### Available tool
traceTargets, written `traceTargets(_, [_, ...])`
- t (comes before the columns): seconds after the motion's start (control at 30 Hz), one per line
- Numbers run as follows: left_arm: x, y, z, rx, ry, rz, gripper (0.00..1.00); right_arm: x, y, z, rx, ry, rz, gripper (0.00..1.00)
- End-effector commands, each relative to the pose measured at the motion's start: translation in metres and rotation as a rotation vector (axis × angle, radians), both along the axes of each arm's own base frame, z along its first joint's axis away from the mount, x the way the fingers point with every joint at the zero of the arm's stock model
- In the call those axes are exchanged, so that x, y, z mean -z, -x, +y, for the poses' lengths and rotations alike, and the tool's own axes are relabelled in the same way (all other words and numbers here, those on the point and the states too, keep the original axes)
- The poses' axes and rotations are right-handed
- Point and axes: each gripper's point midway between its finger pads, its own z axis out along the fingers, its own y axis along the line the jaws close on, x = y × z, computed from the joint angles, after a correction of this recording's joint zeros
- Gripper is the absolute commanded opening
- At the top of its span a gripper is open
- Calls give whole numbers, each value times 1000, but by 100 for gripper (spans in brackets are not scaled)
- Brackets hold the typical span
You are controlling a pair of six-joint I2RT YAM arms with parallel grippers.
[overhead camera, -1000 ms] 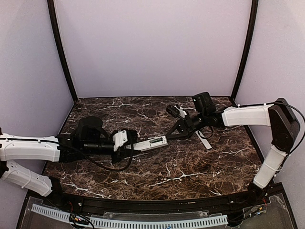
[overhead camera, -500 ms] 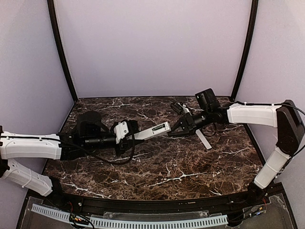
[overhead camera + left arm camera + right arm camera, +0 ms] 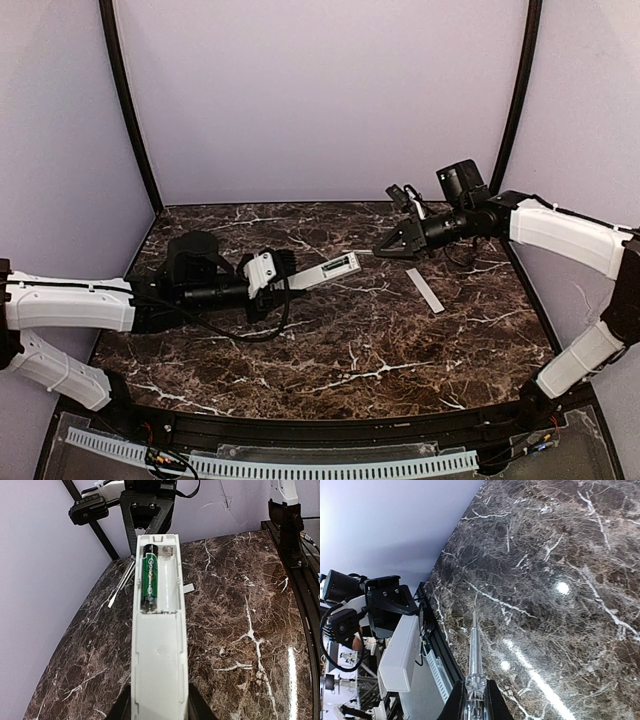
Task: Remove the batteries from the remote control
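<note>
My left gripper (image 3: 290, 283) is shut on the white remote control (image 3: 335, 268) and holds it above the table, back side up. In the left wrist view the remote (image 3: 159, 670) has its compartment open. One green battery (image 3: 150, 577) lies in the left slot and the right slot is bare. My right gripper (image 3: 412, 235) is shut on a screwdriver (image 3: 474, 650) with a clear handle. Its tip (image 3: 365, 254) sits just off the remote's far end, apart from it. The remote's front side shows at the left of the right wrist view (image 3: 400, 655).
The thin pale-grey cover strip (image 3: 424, 289) lies flat on the marble table right of centre, below the right gripper. Purple walls and black frame posts (image 3: 130, 110) close in the back and sides. A black rail (image 3: 330, 430) runs along the near edge.
My right gripper has drawn back up and to the right with the screwdriver, away from the remote's end. My left gripper has lifted the remote and moved it slightly right.
</note>
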Motion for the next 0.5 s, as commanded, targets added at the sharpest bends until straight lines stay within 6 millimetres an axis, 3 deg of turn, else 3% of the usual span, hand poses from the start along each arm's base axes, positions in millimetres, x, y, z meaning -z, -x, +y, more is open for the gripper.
traceTargets(0.0, [-16,-5,-3,-19,22,-16,0,-6,-15,-22,130,116,-89,0])
traceTargets(0.3, [-14,-14,-6,-59,8,36,0,-11,-24,-49,281,199,-167,0])
traceTargets(0.47, [-2,-26,-11,-123,-29,112,0,-7,-21,-62,334,233,-178,0])
